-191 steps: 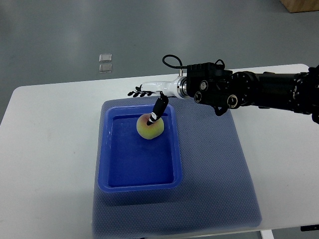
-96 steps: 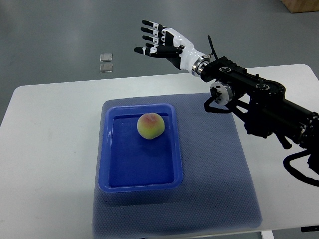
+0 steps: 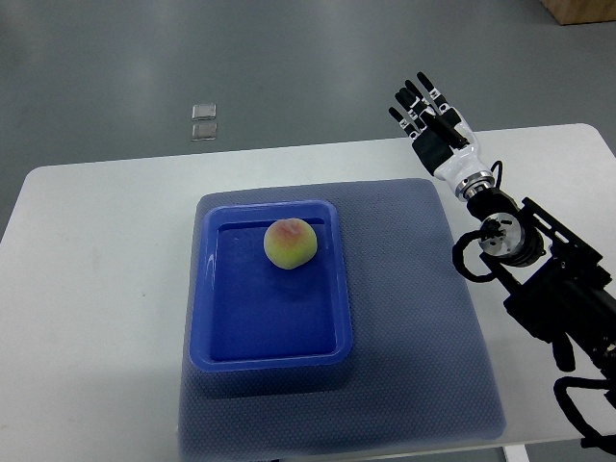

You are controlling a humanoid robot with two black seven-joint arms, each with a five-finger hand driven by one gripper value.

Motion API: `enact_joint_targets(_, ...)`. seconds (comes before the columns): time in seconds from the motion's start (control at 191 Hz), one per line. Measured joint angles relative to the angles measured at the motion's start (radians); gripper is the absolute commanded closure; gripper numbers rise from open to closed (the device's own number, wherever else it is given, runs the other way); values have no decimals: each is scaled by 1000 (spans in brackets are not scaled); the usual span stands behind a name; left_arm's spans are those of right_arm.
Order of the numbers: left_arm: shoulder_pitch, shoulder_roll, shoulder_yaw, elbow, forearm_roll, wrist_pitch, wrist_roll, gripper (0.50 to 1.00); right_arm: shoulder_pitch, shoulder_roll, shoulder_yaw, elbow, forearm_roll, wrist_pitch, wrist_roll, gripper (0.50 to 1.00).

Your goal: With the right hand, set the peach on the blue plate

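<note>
A yellow-green peach with a red blush lies inside the blue plate, a deep rectangular tray, in its far half. My right hand is open with fingers spread, raised at the table's far edge, well to the right of the plate and apart from the peach. It holds nothing. Its black arm runs in from the lower right. The left arm does not show.
The plate rests on a blue-grey mat on a white table. Two small clear squares lie on the grey floor beyond the table. A brown box corner is at the top right.
My right hand moved away from the peach, rose from the plate and swung right, from above the plate's far edge to the far right of the mat. The peach stayed in the plate.
</note>
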Motion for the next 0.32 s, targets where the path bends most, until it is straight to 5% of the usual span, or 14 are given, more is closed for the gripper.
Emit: enact_joint_targets(0.325,0,0,-5,1,0,0,0,500,1,8,6,0,5,9,0,570)
